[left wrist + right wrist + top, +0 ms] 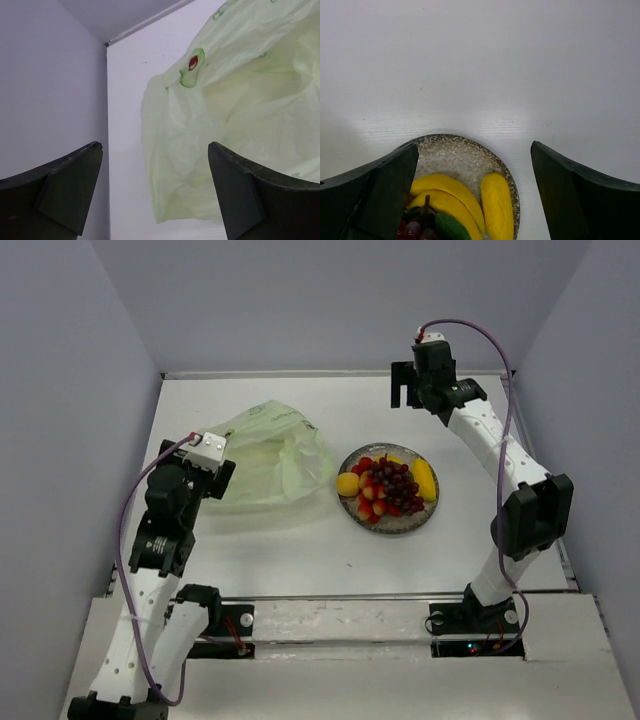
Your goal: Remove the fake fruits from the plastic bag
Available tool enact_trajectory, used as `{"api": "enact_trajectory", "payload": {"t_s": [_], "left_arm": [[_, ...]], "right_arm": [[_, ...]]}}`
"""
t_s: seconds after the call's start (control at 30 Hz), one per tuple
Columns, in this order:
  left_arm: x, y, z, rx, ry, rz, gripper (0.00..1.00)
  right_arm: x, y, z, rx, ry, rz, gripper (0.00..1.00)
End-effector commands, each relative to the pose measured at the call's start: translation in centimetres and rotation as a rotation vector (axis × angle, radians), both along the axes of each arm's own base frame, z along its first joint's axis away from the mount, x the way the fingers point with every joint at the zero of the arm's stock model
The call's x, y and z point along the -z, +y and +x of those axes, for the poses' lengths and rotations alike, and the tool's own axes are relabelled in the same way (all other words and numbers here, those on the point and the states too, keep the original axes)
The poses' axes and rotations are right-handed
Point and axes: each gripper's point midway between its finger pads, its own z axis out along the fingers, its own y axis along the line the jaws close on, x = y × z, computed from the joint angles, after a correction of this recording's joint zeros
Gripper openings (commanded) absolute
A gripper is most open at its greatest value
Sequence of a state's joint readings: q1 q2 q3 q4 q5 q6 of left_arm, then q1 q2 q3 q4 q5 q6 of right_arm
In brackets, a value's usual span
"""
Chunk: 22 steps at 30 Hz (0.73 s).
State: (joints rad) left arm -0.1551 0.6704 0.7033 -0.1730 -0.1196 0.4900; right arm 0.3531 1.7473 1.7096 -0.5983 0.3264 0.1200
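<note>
Across the flat white table, the biggest thing is the thin, crinkly, translucent pale yellow-green plastic bag. It lies slumped to the left of the round grey speckled plate, its nearest fold just beside the plate's left rim; whether the two touch I cannot tell. From the left wrist view the bag shows a small green and red printed mark on its film, and no fruit can be made out through it.

All the fake fruits in sight are heaped on the plate. A smooth yellow plastic banana lies along the plate's right side, and the right wrist view shows a second, curved yellow banana next to it. A dark red-purple grape bunch fills the plate's middle. A round yellow-orange fruit sits at the plate's left edge, and small red strawberry-like pieces cluster on the near part of the plate.

Left of the plate, at the bag's near-left corner, the left claw is spread wide and grips nothing. Beyond the plate's far rim, the right claw hangs above the table, likewise released and empty.
</note>
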Motion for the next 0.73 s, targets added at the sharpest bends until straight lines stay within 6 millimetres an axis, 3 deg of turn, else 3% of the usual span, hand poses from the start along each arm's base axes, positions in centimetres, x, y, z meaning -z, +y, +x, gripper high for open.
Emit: {"api": "enact_trajectory", "payload": {"t_s": [0.0, 0.03, 0.07, 0.1, 0.13, 0.17, 0.2, 0.23, 0.27, 0.4, 0.57, 0.7], "left_arm": [[-5.8, -2.4, -2.7, 0.174, -0.158, -0.018, 0.99], [-6.8, -2.6, -3.0, 0.177, -0.187, -0.048, 0.99], [-8.6, -2.2, -3.2, 0.15, -0.242, -0.074, 0.99], [-9.3, -1.6, -3.1, 0.108, -0.261, -0.096, 0.99], [-9.8, 0.8, -2.9, -0.04, -0.275, -0.102, 0.99], [-9.7, 2.1, -2.6, -0.134, -0.272, -0.12, 0.99], [-9.2, 5.1, -2.0, -0.327, -0.233, -0.088, 0.99], [-8.5, 6.3, -1.7, -0.413, -0.197, -0.066, 0.99], [-6.5, 7.0, -0.4, -0.486, -0.113, -0.036, 0.99], [-4.7, 8.3, 0.6, -0.574, -0.03, -0.091, 0.99], [-3.1, 8.5, 1.8, -0.593, -0.003, -0.129, 0.99], [-2.6, 8.5, 1.8, -0.591, 0.002, -0.131, 0.99]], "right_arm": [[-3.7, -1.3, -0.4, 0.092, -0.065, 0.109, 1.0], [-3.3, -3.7, -0.2, 0.149, -0.051, 0.121, 1.0], [-2.7, -4.8, -0.1, 0.185, -0.032, 0.174, 1.0], [-2.3, -6.6, -0.1, 0.232, -0.022, 0.208, 1.0], [-2.1, -8.5, -0.2, 0.283, -0.017, 0.244, 1.0], [-1.5, -12.9, -0.4, 0.392, -0.017, 0.277, 1.0], [-0.4, -14.5, -0.9, 0.455, 0.003, 0.323, 1.0], [0.0, -16.2, -1.3, 0.5, 0.005, 0.337, 1.0], [0.3, -18.3, -1.9, 0.564, 0.001, 0.354, 1.0], [2.0, -20.7, -3.4, 0.666, 0.046, 0.327, 1.0], [3.5, -21.1, -4.4, 0.681, 0.103, 0.278, 1.0], [3.4, -22.4, -5.0, 0.712, 0.088, 0.237, 1.0]]}}
